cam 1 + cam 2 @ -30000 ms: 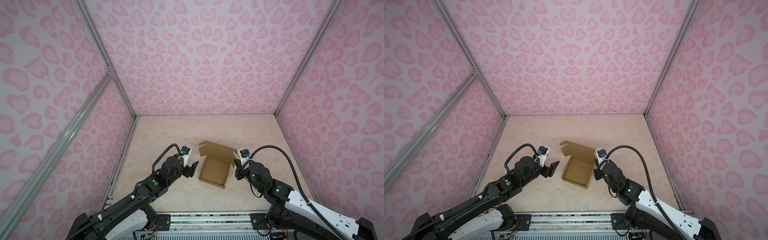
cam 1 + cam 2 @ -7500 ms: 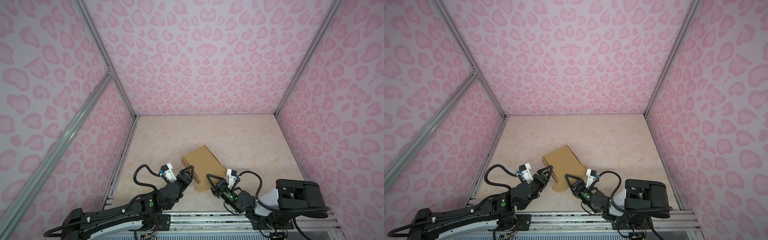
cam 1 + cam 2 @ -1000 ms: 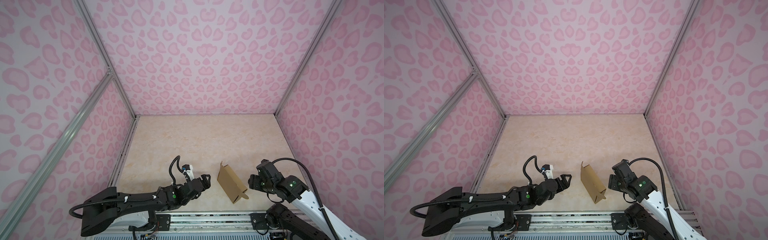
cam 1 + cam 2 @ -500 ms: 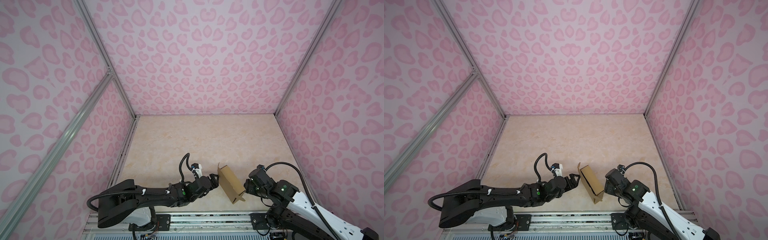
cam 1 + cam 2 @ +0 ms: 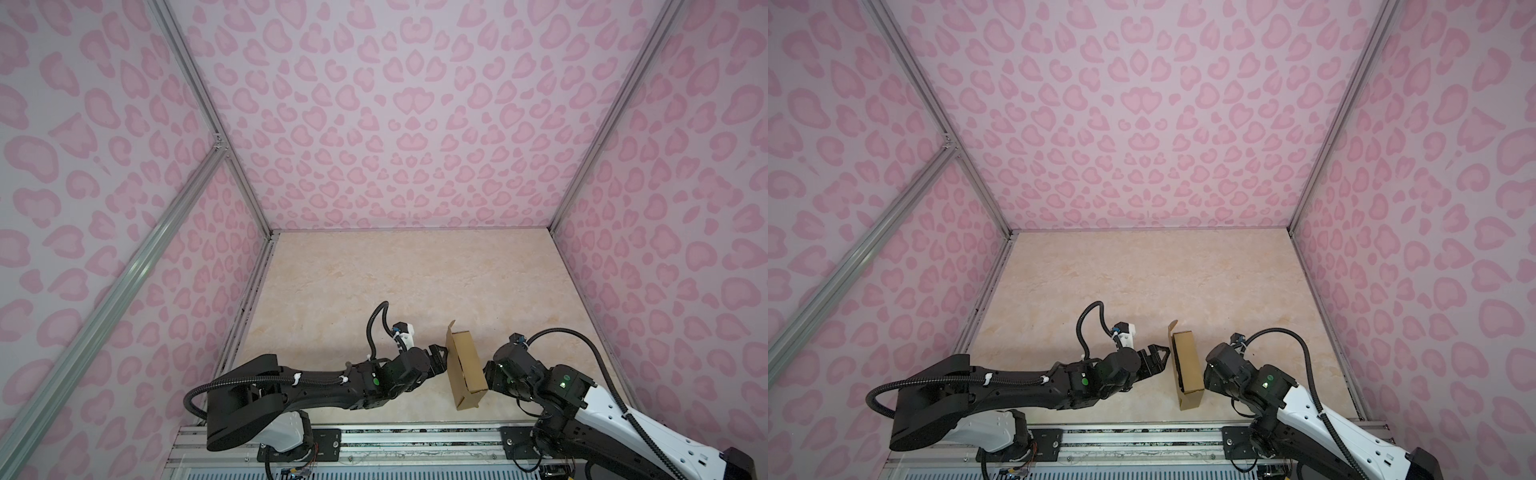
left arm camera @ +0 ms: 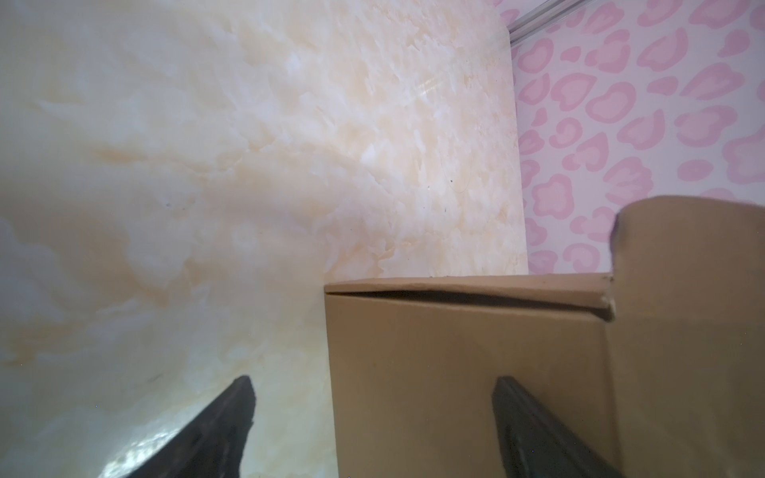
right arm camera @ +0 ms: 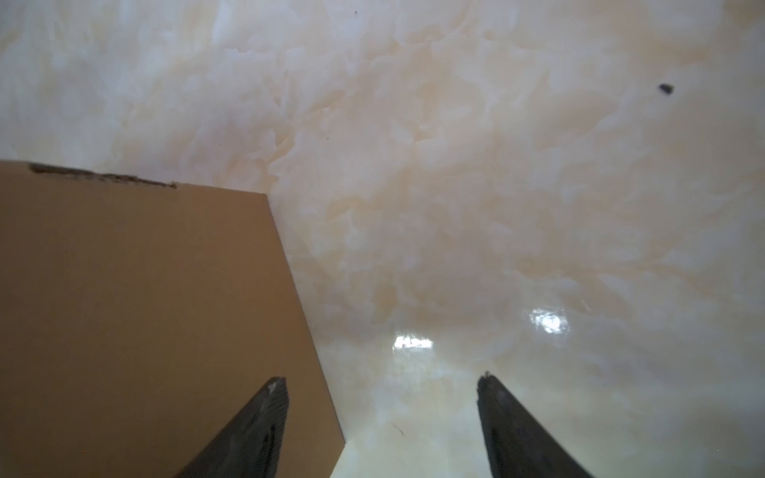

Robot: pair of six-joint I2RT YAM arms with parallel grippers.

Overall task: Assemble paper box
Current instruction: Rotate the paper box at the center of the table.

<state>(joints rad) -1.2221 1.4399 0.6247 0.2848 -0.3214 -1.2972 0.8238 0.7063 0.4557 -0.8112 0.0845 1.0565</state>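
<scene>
1. Pink spotted walls close in a pale marble table (image 5: 374, 270). The only loose thing on it is the box (image 5: 465, 365).
2. The box is folded shut, or almost shut, because a thin dark gap shows along one seam in the left wrist view. It stands on a narrow side. Its near end is close to the rail (image 5: 415, 432), and its long axis runs from there toward the back wall, leaning a little. A flap (image 6: 687, 248) sticks out at its far end.
3. The left gripper (image 5: 1162, 358) is just beside the box's left broad face and points straight at it. Its jaws are spread and hold nothing. In its wrist view one finger is in front of the cardboard and the other is past the box's edge, over bare table. I cannot tell if a tip touches the face.
4. The right gripper (image 7: 381, 380) is just beside the opposite broad face. It is also spread and empty, and it also straddles an edge of the box.
5. So the box lies between the two grippers with its broad faces toward them, and I judge neither arm to be clearly nearer.
6. I think the next move is a push or squeeze across the short thickness. If only one side pushes, the upright box could tip over.
</scene>
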